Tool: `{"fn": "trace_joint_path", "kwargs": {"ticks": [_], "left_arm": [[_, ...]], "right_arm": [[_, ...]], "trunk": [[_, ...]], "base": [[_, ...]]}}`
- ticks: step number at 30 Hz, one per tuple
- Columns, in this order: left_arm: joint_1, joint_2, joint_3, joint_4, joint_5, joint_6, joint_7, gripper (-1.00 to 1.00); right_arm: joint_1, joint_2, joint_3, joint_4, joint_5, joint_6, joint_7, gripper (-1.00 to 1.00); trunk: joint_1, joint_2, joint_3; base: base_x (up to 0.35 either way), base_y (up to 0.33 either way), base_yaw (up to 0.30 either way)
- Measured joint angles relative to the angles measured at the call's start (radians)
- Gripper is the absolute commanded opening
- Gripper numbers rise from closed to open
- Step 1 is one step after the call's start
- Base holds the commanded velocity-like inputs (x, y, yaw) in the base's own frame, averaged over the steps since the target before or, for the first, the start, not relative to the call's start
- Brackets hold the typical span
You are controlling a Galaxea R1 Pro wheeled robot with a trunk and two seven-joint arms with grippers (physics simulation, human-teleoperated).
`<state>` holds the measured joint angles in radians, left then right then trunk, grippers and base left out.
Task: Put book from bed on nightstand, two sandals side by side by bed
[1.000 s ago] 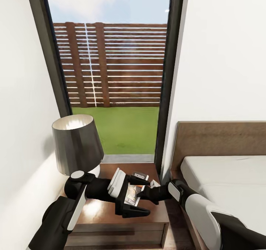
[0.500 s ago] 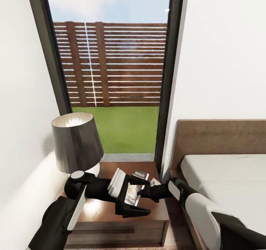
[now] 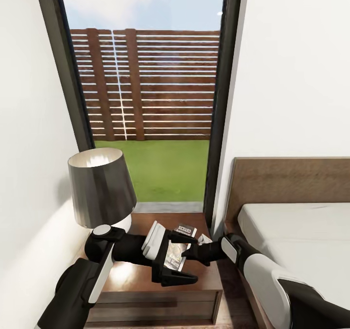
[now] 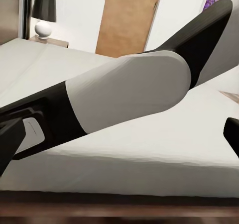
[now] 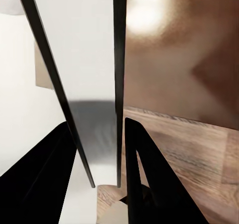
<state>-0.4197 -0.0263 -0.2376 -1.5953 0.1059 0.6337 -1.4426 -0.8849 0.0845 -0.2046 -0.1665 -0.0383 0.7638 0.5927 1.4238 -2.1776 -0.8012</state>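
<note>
The small thin paperback book [image 3: 176,251] with the dark cover and white lettering was held flat above the small glossy dark brown wooden table [image 3: 131,276] beside the bed, in the head view. The right gripper [image 3: 187,252] reached in from the bed side with its black fingers [image 5: 144,179] closed on the book; in the right wrist view the white pages ran between them, edge-on. The left gripper [image 3: 180,257] came from the lamp side, its two black fingers [image 3: 181,278] spread wide apart, one above the book and one below it, holding nothing. The lamp [image 3: 101,189] with the dark shade and white base stood at the table's back corner, near the left arm. The large low bed [image 3: 296,231] with the light grey-white mattress and brown wooden headboard lay just to the right of the table.
</note>
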Motion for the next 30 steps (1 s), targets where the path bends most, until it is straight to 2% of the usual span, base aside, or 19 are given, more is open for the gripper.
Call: {"fn": "trace_joint_path", "kwargs": {"ticks": [18,24,30], "left_arm": [[0.000,-0.001,0.000,0.000,0.000,0.000,0.001,1.00],[0.000,-0.001,0.000,0.000,-0.001,0.000,0.001,1.00],[0.000,-0.001,0.000,0.000,-0.001,0.000,0.002,1.00]], "right_arm": [[0.000,0.000,0.001,-0.026,-0.001,0.000,-0.007,-1.00],[0.000,0.000,0.002,-0.039,0.002,0.000,-0.010,-1.00],[0.000,0.001,0.001,-0.044,0.000,0.000,-0.017,-1.00]], "trunk": [[0.000,0.000,0.000],[0.023,-0.042,-0.019],[0.023,-0.042,-0.019]], "base": [[0.000,0.000,0.000],[0.000,0.000,0.000],[0.000,0.000,0.000]]}}
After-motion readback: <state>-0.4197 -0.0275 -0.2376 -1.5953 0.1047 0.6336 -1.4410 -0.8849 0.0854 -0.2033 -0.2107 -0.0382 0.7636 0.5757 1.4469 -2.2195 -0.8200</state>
